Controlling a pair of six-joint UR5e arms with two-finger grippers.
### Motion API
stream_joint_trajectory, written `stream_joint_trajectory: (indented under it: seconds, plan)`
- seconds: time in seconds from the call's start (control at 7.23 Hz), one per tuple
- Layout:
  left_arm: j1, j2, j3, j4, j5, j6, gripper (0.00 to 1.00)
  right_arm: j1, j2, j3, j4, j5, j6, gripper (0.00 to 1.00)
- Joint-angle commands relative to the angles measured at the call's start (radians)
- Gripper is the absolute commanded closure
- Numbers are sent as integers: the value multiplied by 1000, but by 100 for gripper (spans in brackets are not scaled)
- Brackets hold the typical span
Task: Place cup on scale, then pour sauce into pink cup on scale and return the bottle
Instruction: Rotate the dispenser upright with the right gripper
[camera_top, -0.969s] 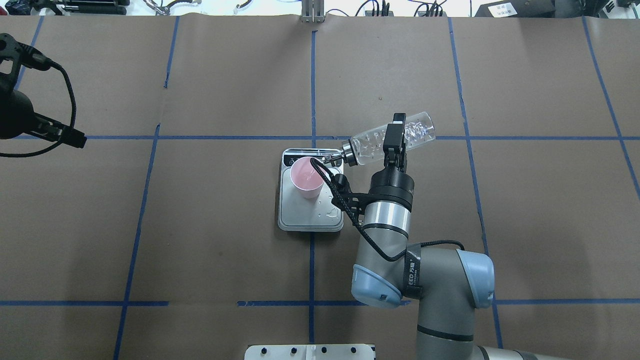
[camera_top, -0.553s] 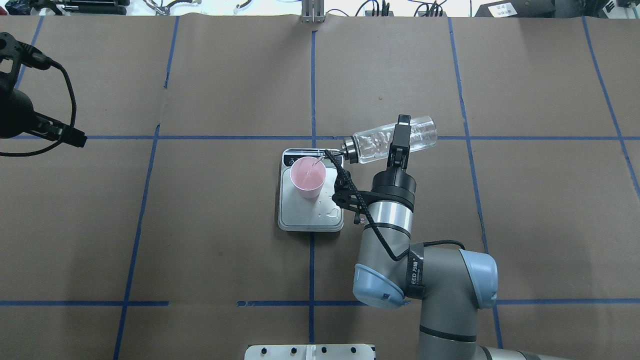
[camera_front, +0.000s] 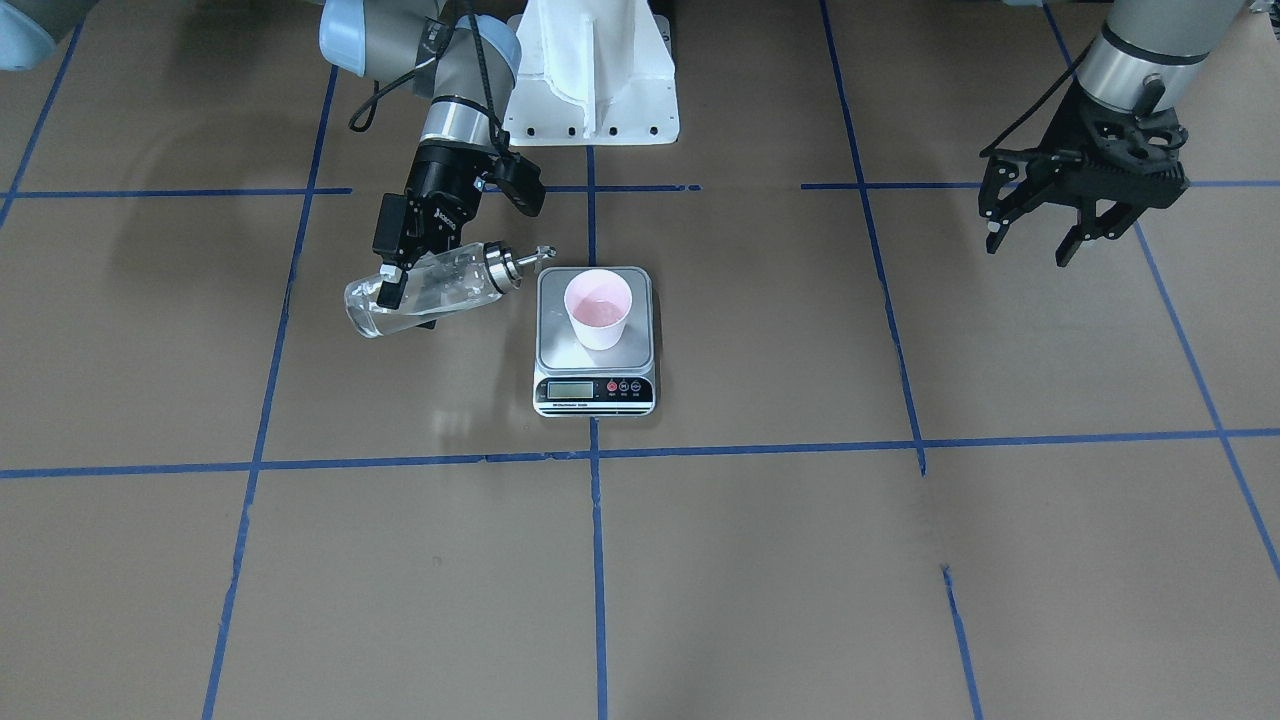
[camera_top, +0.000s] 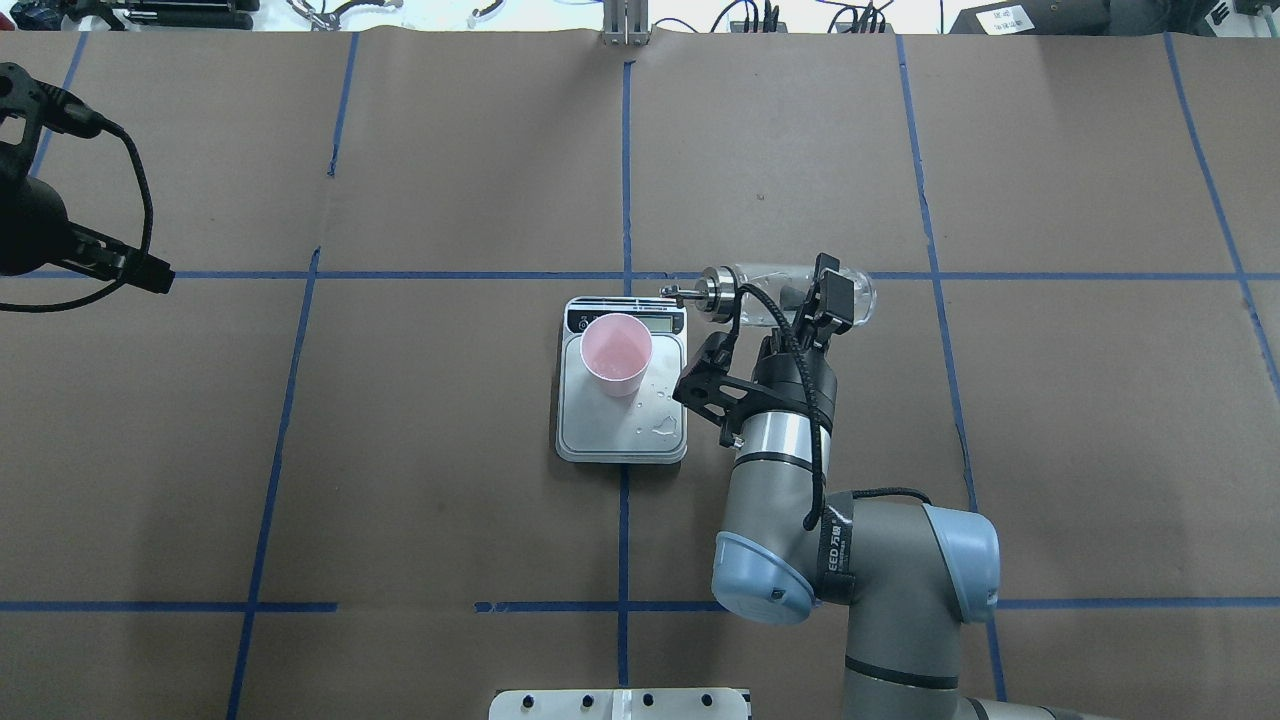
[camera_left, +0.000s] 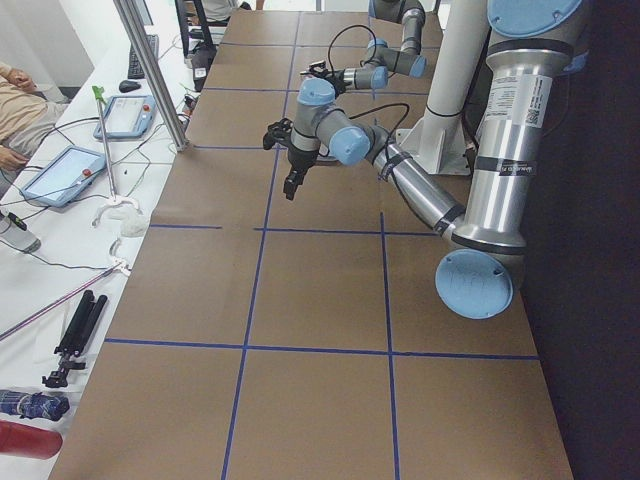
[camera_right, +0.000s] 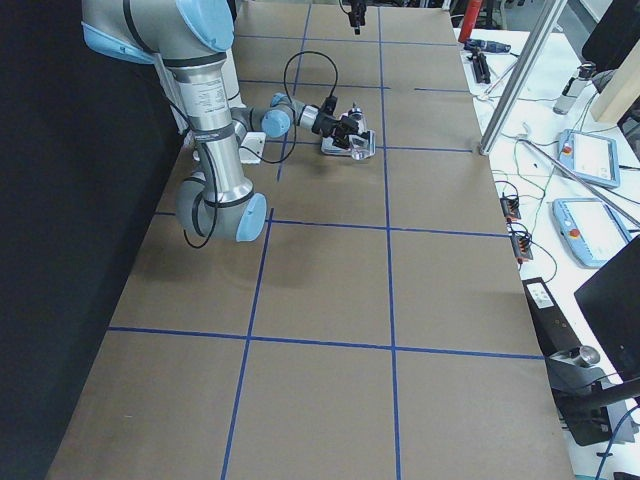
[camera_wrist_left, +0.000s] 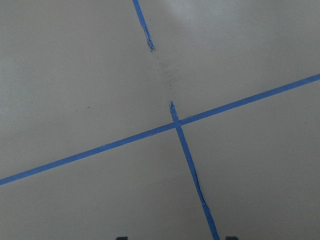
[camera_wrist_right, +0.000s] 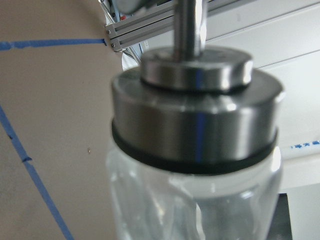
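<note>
Overhead exterior: cylindrical clear-glass bottle (camera_top: 768, 284)

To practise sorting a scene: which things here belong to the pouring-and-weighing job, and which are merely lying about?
Job: pink cup; kitchen scale; glass bottle, held in the right arm's jaws.
Lying about: blue-edged tablet; black tripod.

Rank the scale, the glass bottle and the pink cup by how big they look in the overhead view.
1. scale: clearly the largest footprint.
2. bottle: long but slim. It is held above the table, nearer the camera, so its lead over the cup is unsure.
3. cup: smallest.
</note>
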Motion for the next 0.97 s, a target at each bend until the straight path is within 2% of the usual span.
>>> stream_joint_trajectory:
  seconds: [0.0,0.14,0.28,0.69,0.83]
  plan:
    - [0,0,0,0,0,0,28,-6,2,-3,140,99,242,100]
    - [0,0,0,0,0,0,28,0,-8,-3,260,178,360,100]
    - [0,0,0,0,0,0,28,2,-25,-4,281,187,428,100]
    - [0,1,3,0,0,0,28,19,-50,2,301,213,832,100]
    - [0,0,4,0,0,0,28,22,-127,3,430,229,900,100]
